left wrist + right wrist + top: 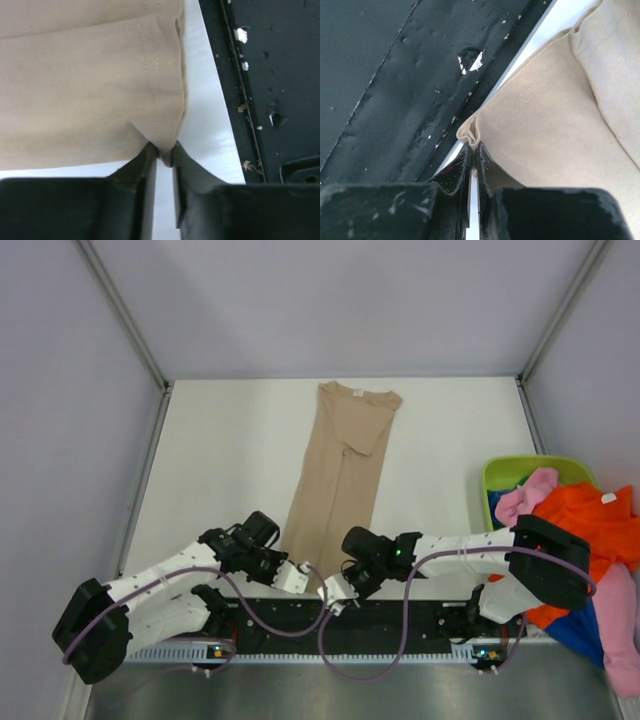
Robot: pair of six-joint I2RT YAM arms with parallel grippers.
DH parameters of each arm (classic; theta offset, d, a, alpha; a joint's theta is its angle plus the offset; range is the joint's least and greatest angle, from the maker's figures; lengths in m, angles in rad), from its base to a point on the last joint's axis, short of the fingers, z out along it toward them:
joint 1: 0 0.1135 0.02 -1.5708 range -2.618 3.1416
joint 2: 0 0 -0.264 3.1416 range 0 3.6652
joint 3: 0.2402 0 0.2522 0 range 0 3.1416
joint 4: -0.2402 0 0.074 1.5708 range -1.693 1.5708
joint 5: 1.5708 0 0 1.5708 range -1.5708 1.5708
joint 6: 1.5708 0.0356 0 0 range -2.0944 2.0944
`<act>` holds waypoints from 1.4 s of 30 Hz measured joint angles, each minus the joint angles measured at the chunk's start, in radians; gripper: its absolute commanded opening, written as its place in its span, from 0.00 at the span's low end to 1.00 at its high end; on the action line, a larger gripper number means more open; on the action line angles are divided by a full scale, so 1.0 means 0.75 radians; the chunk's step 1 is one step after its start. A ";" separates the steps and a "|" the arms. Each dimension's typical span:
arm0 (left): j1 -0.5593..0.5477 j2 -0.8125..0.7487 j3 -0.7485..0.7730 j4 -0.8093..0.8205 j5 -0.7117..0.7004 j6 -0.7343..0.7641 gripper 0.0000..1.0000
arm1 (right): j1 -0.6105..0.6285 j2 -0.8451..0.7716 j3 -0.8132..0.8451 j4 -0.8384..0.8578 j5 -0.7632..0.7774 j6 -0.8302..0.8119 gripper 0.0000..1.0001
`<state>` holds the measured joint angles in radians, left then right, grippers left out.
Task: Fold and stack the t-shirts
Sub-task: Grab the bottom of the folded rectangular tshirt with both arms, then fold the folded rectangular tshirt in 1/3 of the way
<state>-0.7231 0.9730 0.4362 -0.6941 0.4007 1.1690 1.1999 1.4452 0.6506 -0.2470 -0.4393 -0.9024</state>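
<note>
The tan t-shirt (338, 465) lies folded into a long narrow strip down the middle of the white table, collar at the far end. My left gripper (297, 579) is shut on its near left hem corner, seen pinched in the left wrist view (164, 150). My right gripper (335, 592) is shut on the near right hem corner, bunched between the fingertips in the right wrist view (473, 145). The orange t-shirt (585, 515), pink t-shirt (525, 496) and blue t-shirt (580, 630) lie heaped at the right.
A lime-green basket (500, 472) stands at the right edge under the heap of shirts. A black base rail (350, 625) runs along the near table edge, also in the left wrist view (270, 75). Grey walls enclose the table.
</note>
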 measured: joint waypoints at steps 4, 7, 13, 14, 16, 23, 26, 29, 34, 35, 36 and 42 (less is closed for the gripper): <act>-0.007 0.020 0.003 0.040 -0.025 -0.037 0.00 | -0.001 -0.017 0.007 -0.027 0.013 0.018 0.00; -0.010 0.003 0.005 0.042 -0.077 -0.084 0.00 | -0.038 -0.087 0.007 -0.049 0.004 0.059 0.00; -0.010 0.023 0.175 0.069 -0.218 -0.287 0.00 | -0.262 -0.230 0.028 -0.035 0.003 0.192 0.00; -0.007 0.047 0.221 0.092 -0.251 -0.333 0.00 | -0.307 -0.230 0.041 -0.025 0.000 0.211 0.00; 0.016 0.132 0.323 0.142 -0.323 -0.411 0.00 | -0.410 -0.230 0.066 0.008 -0.007 0.255 0.00; 0.148 0.611 0.750 0.221 -0.470 -0.561 0.00 | -0.742 -0.107 0.155 0.252 0.057 0.405 0.00; 0.190 0.780 0.908 0.227 -0.500 -0.588 0.00 | -0.816 0.002 0.213 0.320 0.109 0.429 0.00; 0.223 0.920 1.054 0.228 -0.517 -0.596 0.00 | -0.860 0.093 0.272 0.362 0.165 0.451 0.00; 0.248 1.117 1.264 0.228 -0.526 -0.601 0.00 | -0.919 0.196 0.326 0.427 0.253 0.477 0.00; 0.251 1.163 1.308 0.228 -0.526 -0.604 0.00 | -0.926 0.222 0.340 0.435 0.269 0.476 0.00; 0.253 1.192 1.335 0.227 -0.526 -0.606 0.00 | -0.931 0.240 0.348 0.441 0.279 0.475 0.00; 0.267 1.329 1.422 0.219 -0.538 -0.625 0.00 | -0.948 0.340 0.378 0.450 0.328 0.439 0.00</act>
<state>-0.5228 1.9697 1.5024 -0.5301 -0.0029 0.7006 0.4889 1.7004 0.9340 0.0906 -0.1932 -0.5732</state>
